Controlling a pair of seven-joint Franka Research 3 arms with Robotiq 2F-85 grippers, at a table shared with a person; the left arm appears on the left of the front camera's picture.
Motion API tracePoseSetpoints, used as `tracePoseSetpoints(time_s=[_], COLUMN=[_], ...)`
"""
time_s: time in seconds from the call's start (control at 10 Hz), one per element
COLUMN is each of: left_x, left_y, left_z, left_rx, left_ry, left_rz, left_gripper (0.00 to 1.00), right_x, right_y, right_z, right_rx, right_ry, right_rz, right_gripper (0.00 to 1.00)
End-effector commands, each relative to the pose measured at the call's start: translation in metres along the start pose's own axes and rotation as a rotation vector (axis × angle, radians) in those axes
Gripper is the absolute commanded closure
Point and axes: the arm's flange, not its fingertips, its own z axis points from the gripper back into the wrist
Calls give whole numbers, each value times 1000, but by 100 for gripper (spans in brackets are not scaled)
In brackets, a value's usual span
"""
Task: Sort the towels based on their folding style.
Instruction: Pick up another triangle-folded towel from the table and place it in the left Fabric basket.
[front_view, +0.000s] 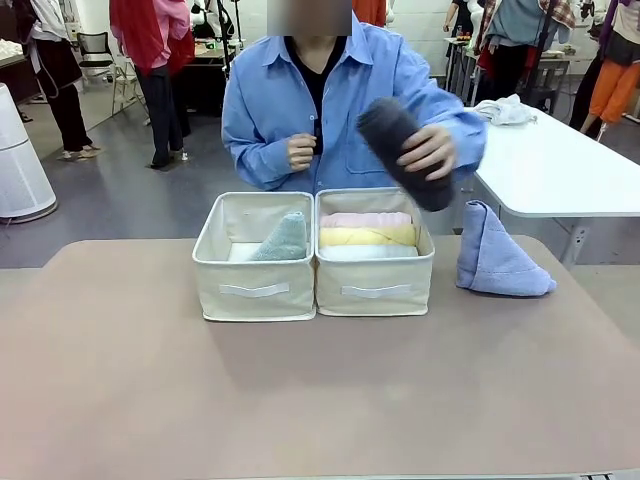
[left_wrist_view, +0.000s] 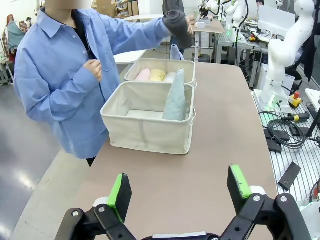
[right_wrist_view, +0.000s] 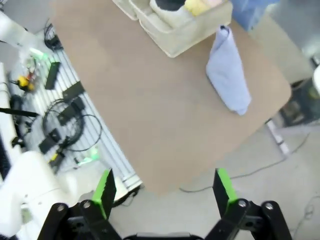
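A person's hand (front_view: 430, 150) holds a dark grey rolled towel (front_view: 403, 150) in the air above the right beige basket (front_view: 375, 285), which holds pink (front_view: 365, 219), yellow (front_view: 367, 236) and white (front_view: 362, 252) rolls. A grey-green triangle towel (front_view: 284, 240) stands in the left basket (front_view: 255, 288). A light blue triangle towel (front_view: 495, 258) stands on the table right of the baskets. My left gripper (left_wrist_view: 177, 192) is open over the table, well back from the baskets. My right gripper (right_wrist_view: 164, 187) is open, off the table's edge, far from the light blue towel (right_wrist_view: 228, 72).
The brown table (front_view: 300, 400) has free room in front of the baskets. A white table (front_view: 560, 170) with a crumpled white cloth (front_view: 505, 110) stands at the back right. Cables and boxes (right_wrist_view: 60, 125) lie on the slotted platform beside the table.
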Motion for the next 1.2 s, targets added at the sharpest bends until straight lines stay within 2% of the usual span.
tracePoseSetpoints(time_s=[0.0, 0.2, 0.4, 0.6, 0.7, 1.1], left_x=[1, 1, 1, 1, 1, 1], left_y=[-1, -1, -1, -1, -1, -1], left_z=[3, 3, 3, 3, 3, 3], left_rx=[-6, -6, -6, -6, -6, -6], left_ry=[-5, -5, -5, -5, -5, -5], left_rz=[-2, -2, -2, -2, -2, -2], left_gripper=[0, 0, 0, 0, 0, 0], right_x=[33, 51, 49, 46, 54, 54], right_y=[-20, -38, -40, -42, -44, -44], right_z=[-59, -119, -156, -162, -166, -166], right_rx=[7, 6, 50, 120, 69, 69], right_ry=[68, 139, 159, 104, 160, 160], right_rz=[106, 164, 178, 137, 155, 155], right_gripper=[0, 0, 0, 0, 0, 0])
